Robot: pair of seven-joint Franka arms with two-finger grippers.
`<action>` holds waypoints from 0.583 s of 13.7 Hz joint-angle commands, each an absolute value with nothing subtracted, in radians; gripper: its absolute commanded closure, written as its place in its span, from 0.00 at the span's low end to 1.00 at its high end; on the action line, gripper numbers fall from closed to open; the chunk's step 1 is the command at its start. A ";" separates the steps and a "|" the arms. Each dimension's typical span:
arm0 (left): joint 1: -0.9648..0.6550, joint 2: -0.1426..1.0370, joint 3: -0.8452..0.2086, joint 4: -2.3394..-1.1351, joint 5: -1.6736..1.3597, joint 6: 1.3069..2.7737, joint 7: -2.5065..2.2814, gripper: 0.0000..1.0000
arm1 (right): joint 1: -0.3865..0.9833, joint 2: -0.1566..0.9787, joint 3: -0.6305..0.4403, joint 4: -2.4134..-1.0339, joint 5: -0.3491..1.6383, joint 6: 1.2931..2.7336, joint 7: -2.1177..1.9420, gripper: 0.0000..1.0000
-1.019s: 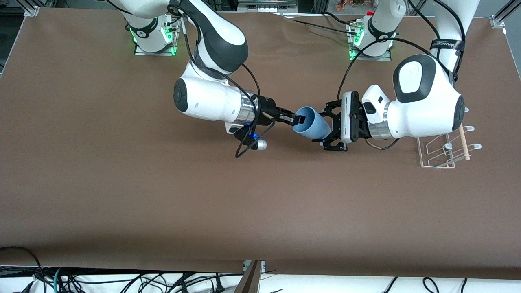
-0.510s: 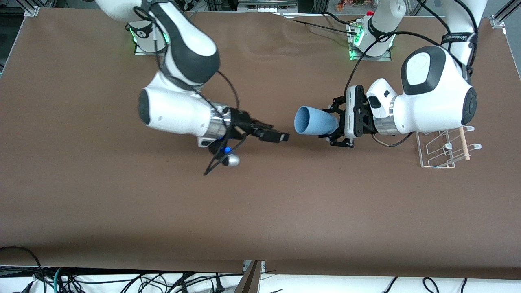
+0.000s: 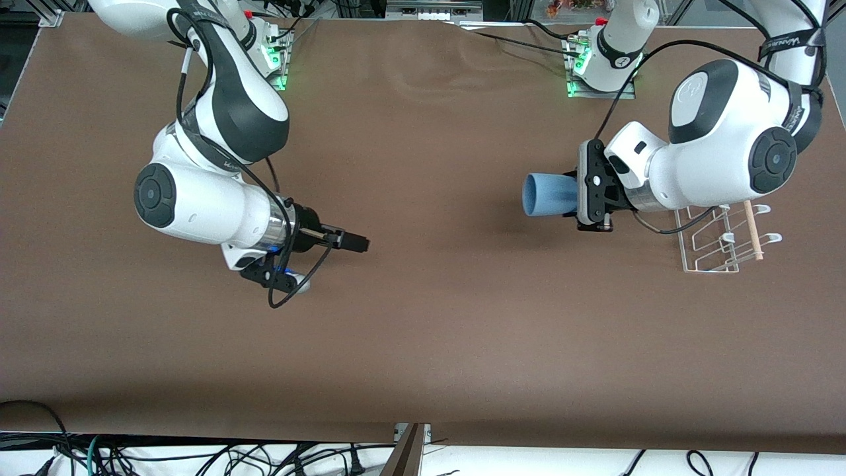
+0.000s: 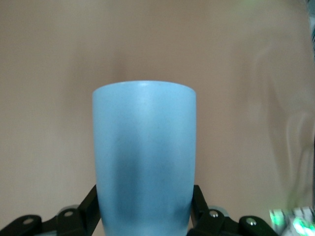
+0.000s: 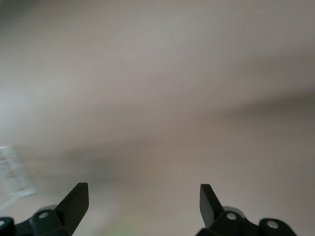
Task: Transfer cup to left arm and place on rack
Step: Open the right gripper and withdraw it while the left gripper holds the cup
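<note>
Handover done, I judge: left gripper (image 3: 574,195) clamps small light-blue tapered plastic cup (image 3: 547,194) over table; right gripper (image 3: 357,243) empty, fingers spread; clear wire rack with white-tipped pegs (image 3: 720,241) not yet loaded.

- The cup's (image 4: 144,157) base was cut off by the bottom edge of the left wrist view, at six o'clock, so its seat in the left gripper (image 4: 144,219) could not be seen.
- In the front view the left gripper's (image 3: 574,198) fingers were hidden by its own body and the cup (image 3: 548,194).
- The rack (image 3: 724,241) was partly covered by the left arm's (image 3: 720,152) wrist at its twelve o'clock.
- A pale, blurred object (image 5: 15,172) at nine o'clock in the right wrist view was cut off and could not be identified.
- The right gripper's (image 5: 142,201) fingers (image 5: 76,199) were cropped at six o'clock.
</note>
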State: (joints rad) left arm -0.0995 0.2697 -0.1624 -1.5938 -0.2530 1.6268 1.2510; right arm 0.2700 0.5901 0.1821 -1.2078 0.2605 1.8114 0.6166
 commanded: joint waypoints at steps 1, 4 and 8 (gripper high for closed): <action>-0.109 0.276 -0.170 -1.536 -0.047 1.519 1.123 1.00 | 0.246 0.536 0.186 -1.247 0.084 1.758 0.563 0.00; -0.130 0.278 -0.178 -1.535 0.156 1.425 1.053 1.00 | 0.161 0.447 0.184 -1.330 -0.014 1.756 0.424 0.00; -0.176 0.305 -0.179 -1.542 0.417 1.266 0.893 1.00 | 0.091 0.312 0.132 -1.442 -0.075 1.753 0.185 0.00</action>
